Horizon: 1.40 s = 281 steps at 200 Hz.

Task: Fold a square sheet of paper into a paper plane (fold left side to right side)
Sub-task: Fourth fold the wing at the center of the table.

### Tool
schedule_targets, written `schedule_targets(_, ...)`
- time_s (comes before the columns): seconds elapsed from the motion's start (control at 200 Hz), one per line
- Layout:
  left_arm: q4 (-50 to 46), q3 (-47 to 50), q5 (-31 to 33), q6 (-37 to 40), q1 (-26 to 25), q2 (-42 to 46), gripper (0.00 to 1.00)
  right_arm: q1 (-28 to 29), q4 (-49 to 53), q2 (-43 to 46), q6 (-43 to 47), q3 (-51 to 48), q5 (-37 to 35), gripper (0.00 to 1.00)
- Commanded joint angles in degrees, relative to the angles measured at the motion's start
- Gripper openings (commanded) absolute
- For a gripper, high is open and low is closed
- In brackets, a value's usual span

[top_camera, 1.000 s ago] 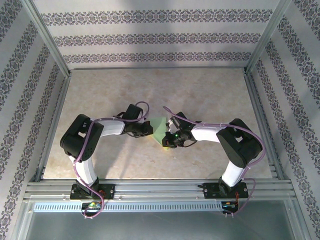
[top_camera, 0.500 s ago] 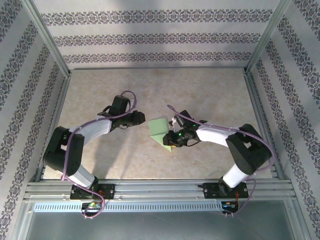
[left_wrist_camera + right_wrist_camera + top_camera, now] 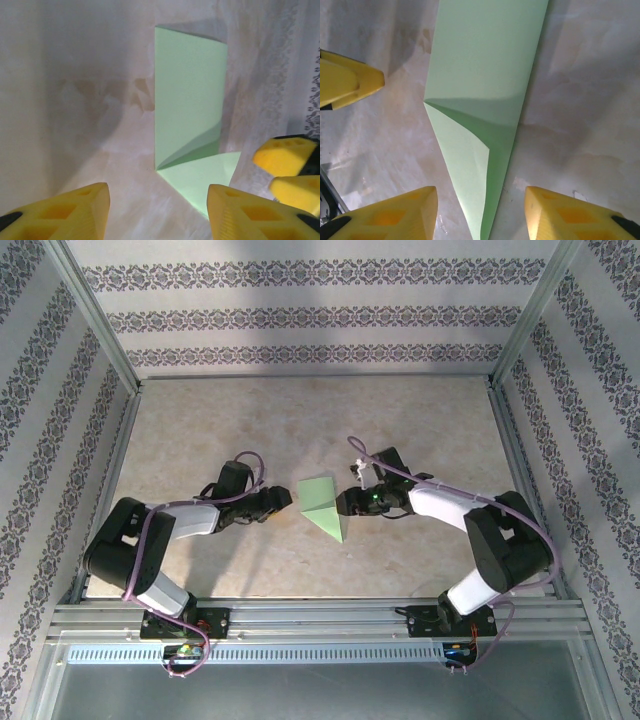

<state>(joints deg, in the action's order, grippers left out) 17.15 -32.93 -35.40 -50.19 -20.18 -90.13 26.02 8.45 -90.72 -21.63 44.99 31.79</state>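
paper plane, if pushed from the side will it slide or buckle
Probably floppy: the paper plane is a thin folded sheet, and one flap bows up off its crease, so a side push may buckle it. Likely light, lying on the smooth table, so it could skid easily.

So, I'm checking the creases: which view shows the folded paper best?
Right wrist view: the folded paper is close up, flap and creases clear, though its far end is cropped. Left wrist shows most of it; the top view shows its whole outline, small.
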Motion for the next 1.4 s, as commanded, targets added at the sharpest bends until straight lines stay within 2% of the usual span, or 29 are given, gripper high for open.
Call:
schedule_targets(0.0,10.30,0.59,-2.98,-5.14,-0.09,-2.78,0.54,0.56,-4.29,-2.81,2.58,0.58,3.54,0.47)
schedule_targets(0.28,12.67,0.51,-2.76,-6.47,-0.17,-6.58,0.53,1.59,-8.08,-7.54,0.88,1.55,5.55,0.35)
schedule_targets(0.375,12.86,0.51,-2.92,-6.56,-0.23,-7.24,0.51,1.58,-8.01,-7.10,0.77,1.42,5.65,0.24)
schedule_targets(0.475,12.96,0.27,-3.45,-6.59,-0.34,-7.68,0.51,1.06,-7.66,-4.97,0.60,0.61,5.56,0.07)
schedule_targets(0.55,12.73,-0.27,-3.88,-6.42,-0.45,-7.96,0.51,0.55,-7.57,-2.95,0.32,-0.24,5.65,0.00)
schedule_targets(1.044,11.32,-4.72,-4.24,-5.92,-1.87,-9.45,0.51,-1.32,-10.40,3.05,-2.26,-4.29,7.50,0.00)
schedule_targets(1.399,10.72,-7.89,-4.24,-5.87,-3.41,-11.76,0.51,-2.28,-11.86,4.23,-3.19,-5.66,8.46,0.00)
